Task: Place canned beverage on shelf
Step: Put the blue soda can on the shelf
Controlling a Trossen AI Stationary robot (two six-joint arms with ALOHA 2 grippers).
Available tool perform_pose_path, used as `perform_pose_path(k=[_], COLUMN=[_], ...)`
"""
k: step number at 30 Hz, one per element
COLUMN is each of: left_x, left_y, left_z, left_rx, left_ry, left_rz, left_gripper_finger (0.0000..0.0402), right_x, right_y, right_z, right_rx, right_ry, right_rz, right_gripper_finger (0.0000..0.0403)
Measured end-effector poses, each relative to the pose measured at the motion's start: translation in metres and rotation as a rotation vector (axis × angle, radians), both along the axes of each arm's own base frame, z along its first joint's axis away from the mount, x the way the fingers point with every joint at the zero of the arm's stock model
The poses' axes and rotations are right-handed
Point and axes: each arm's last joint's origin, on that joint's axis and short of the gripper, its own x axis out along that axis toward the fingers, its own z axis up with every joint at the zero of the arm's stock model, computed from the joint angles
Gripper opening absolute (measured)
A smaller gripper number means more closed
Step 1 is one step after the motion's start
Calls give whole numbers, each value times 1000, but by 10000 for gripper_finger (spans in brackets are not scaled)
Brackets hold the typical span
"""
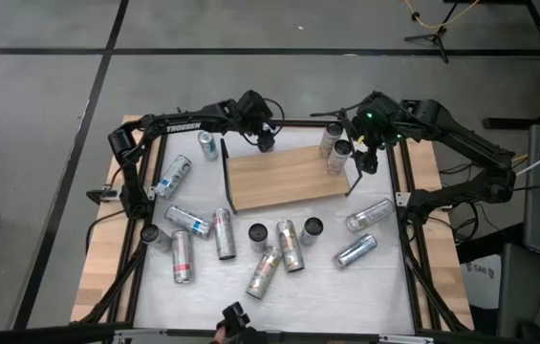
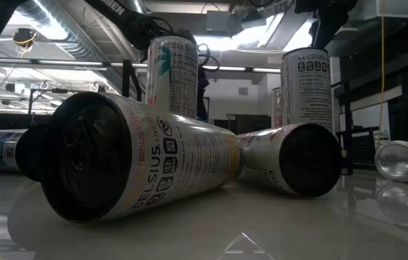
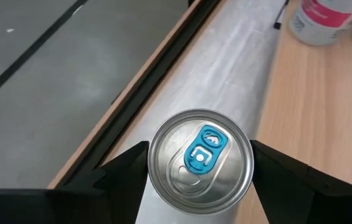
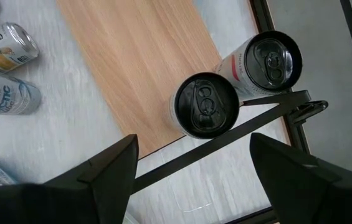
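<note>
High view: we see the shelf (image 1: pixel 284 179) lying mid-table with two upright cans (image 1: pixel 334 148) at its right end. The left gripper (image 1: pixel 265 140) sits at the shelf's far long edge; the right gripper (image 1: pixel 366 161) hovers just beside the right end. Loose cans (image 1: pixel 279 250) lie scattered on the white table (image 1: pixel 384 287).

Low view: we see only lying and standing cans (image 2: pixel 146 162) up close; neither gripper shows clearly.

Left wrist view: our left fingers (image 3: pixel 123 171) are spread either side of a silver can with a blue tab (image 3: pixel 199 160), which stands on the table just beside the shelf edge (image 3: pixel 313 118). Whether the pads touch it, we cannot tell.

Right wrist view: our right fingers (image 4: pixel 110 163) are spread wide and empty above the dark-topped can (image 4: pixel 205 104) and its neighbour (image 4: pixel 274 59).

Doing it well: we judge the left gripper should close squarely, lift straight, then set the can down clear of the edge.
</note>
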Motion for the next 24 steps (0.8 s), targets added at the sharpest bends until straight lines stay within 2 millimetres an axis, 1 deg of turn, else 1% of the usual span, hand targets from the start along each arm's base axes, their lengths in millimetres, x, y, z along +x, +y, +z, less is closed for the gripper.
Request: perform_pose_path(k=[6, 16, 24], left_x=[2, 2, 3], left_y=[0, -1, -3], left_z=[-7, -8, -8], left_rx=[6, -4, -2], left_ry=[31, 39, 40], left_rz=[-34, -69, -78], left_gripper_finger=[254, 252, 212], right_x=[0, 0, 0], right_y=[0, 0, 0], right_z=[0, 0, 0], right_rx=[0, 0, 0], right_ry=[0, 0, 0], right_rz=[0, 0, 0], right_gripper_finger=[303, 303, 303])
